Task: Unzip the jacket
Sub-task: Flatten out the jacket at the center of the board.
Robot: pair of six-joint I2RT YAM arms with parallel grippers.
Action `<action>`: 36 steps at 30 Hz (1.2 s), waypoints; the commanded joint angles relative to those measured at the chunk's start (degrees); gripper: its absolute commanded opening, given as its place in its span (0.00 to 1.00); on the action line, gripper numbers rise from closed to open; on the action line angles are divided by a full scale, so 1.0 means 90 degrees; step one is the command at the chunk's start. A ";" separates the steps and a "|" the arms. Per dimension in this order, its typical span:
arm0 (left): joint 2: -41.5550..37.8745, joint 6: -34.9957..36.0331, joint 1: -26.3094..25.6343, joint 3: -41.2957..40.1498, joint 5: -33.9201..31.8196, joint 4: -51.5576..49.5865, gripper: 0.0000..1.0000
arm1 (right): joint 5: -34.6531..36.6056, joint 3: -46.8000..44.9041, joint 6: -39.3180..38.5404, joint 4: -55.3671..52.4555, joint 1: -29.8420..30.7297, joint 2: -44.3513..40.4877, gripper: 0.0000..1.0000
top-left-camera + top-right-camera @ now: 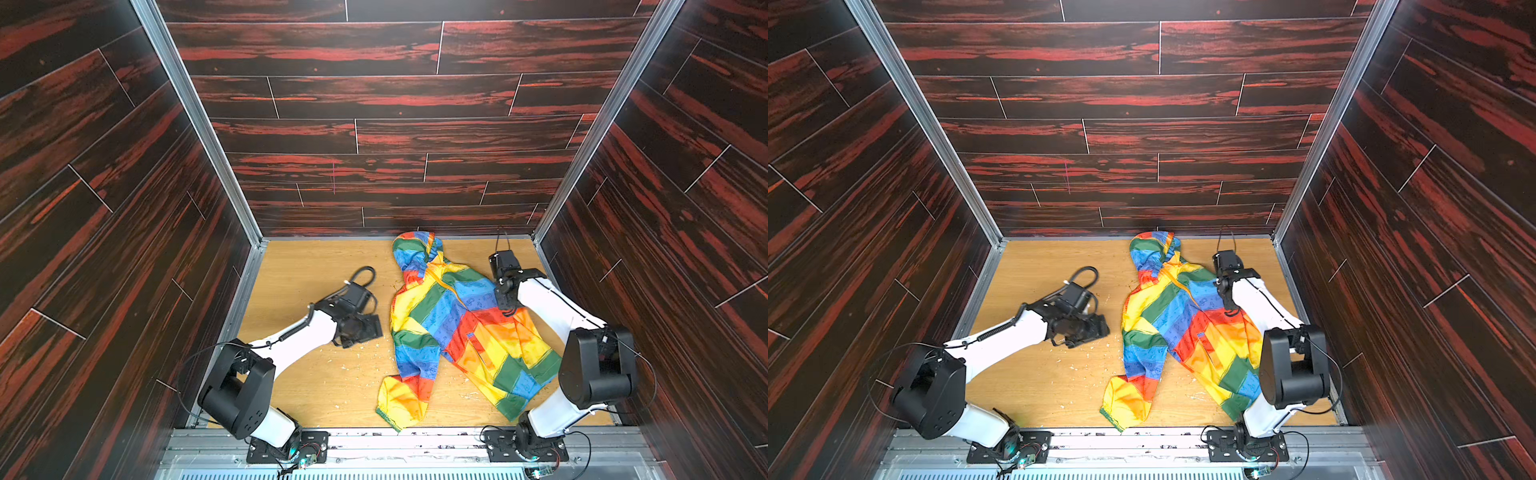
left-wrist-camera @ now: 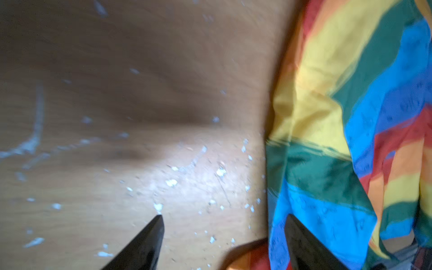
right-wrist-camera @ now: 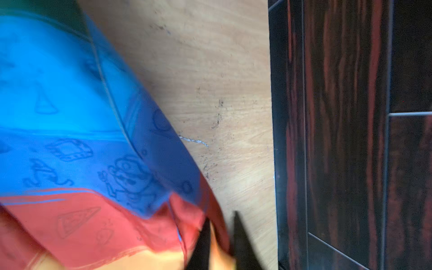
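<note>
Left gripper [image 2: 224, 216]: held wide open, empty, at the jacket [image 1: 449, 316] edge.
Right gripper [image 3: 221, 216]: narrowly parted, fabric between; hold cannot be told.

Dark red-streaked plank walls [image 1: 395, 99] box me in; my floor [image 1: 299, 266], lower middle of frame, is pale scuffed wood.

I see the jacket [image 1: 453, 328] in slanting bands of yellow, green, light blue, darker blue, red and orange; the right wrist view shows faint line doodles printed on the blue and red. The table [image 1: 316, 266] is pale wood grain, flecked white near the middle. The walls [image 1: 374, 124] are dark planks streaked red. The left arm [image 1: 299, 340] and right arm [image 1: 544, 303] are white with black joints.
</note>
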 commanded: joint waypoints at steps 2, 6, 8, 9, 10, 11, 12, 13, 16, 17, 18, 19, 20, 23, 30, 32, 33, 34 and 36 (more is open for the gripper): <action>-0.0081 -0.0709 -0.0439 0.0176 -0.0084 -0.0256 0.82 | -0.0784 0.0301 0.0676 -0.0601 -0.0247 -0.0108 0.59; 0.0202 -0.0647 -0.0566 0.0472 -0.0266 -0.0348 0.82 | -0.1642 0.0533 0.0854 -0.0789 -0.0263 -0.0427 0.62; 0.0548 -0.0614 -0.0580 0.0676 -0.0267 -0.0731 0.81 | -0.2145 0.0582 0.0900 -0.0824 -0.0255 -0.0542 0.62; 0.0720 -0.0615 -0.0599 0.0761 -0.0265 -0.0795 0.79 | -0.2371 0.0568 0.0928 -0.0817 -0.0254 -0.0614 0.62; 0.0872 -0.0631 -0.0613 0.0803 -0.0228 -0.0806 0.77 | -0.2559 0.0545 0.0936 -0.0799 -0.0255 -0.0666 0.62; 0.1024 -0.0680 -0.0638 0.0839 -0.0195 -0.0795 0.76 | -0.2720 0.0501 0.0938 -0.0781 -0.0255 -0.0733 0.61; 0.1142 -0.0725 -0.0667 0.0856 -0.0132 -0.0732 0.73 | -0.2829 0.0447 0.0937 -0.0772 -0.0255 -0.0797 0.60; 0.1228 -0.0763 -0.0699 0.0858 -0.0071 -0.0617 0.72 | -0.2886 0.0390 0.0935 -0.0754 -0.0250 -0.0849 0.60; 0.1432 -0.0927 -0.0807 0.0903 -0.0069 -0.0456 0.65 | -0.2996 0.0220 0.0901 -0.0755 -0.0255 -0.0995 0.58; 0.1432 -0.0977 -0.0827 0.0916 -0.0068 -0.0456 0.61 | -0.3037 0.0176 0.0887 -0.0758 -0.0255 -0.1042 0.58; 0.1637 -0.1023 -0.0834 0.0919 -0.0064 -0.0205 0.55 | -0.3092 0.0121 0.0877 -0.0745 -0.0255 -0.1079 0.57; 0.1694 -0.1051 -0.0839 0.0918 -0.0083 -0.0156 0.49 | -0.3150 0.0078 0.0861 -0.0742 -0.0255 -0.1110 0.57; 0.1735 -0.1071 -0.0834 0.0916 -0.0131 -0.0117 0.41 | -0.3221 0.0031 0.0846 -0.0723 -0.0255 -0.1136 0.56; 0.1821 -0.0940 -0.0820 0.1012 -0.0356 -0.0177 0.23 | -0.3357 -0.0035 0.0855 -0.0699 -0.0254 -0.1185 0.54; 0.1926 -0.0031 -0.0340 0.1353 -0.0674 -0.0968 0.00 | -0.3607 -0.0030 0.0880 -0.0679 -0.0245 -0.1287 0.52; 0.1799 0.0210 -0.0050 0.1283 -0.0728 -0.1057 0.00 | -0.3673 -0.0060 0.0874 -0.0668 -0.0245 -0.1312 0.51; 0.1727 0.0319 0.0093 0.1252 -0.0743 -0.1088 0.00 | -0.3693 -0.0072 0.0881 -0.0666 -0.0245 -0.1309 0.51; 0.1623 0.0441 0.0251 0.1221 -0.0799 -0.1148 0.00 | -0.3719 -0.0101 0.0879 -0.0664 -0.0245 -0.1317 0.51; 0.1414 0.0698 0.0487 0.1213 -0.0952 -0.1273 0.00 | -0.3777 -0.0166 0.0878 -0.0639 -0.0245 -0.1346 0.51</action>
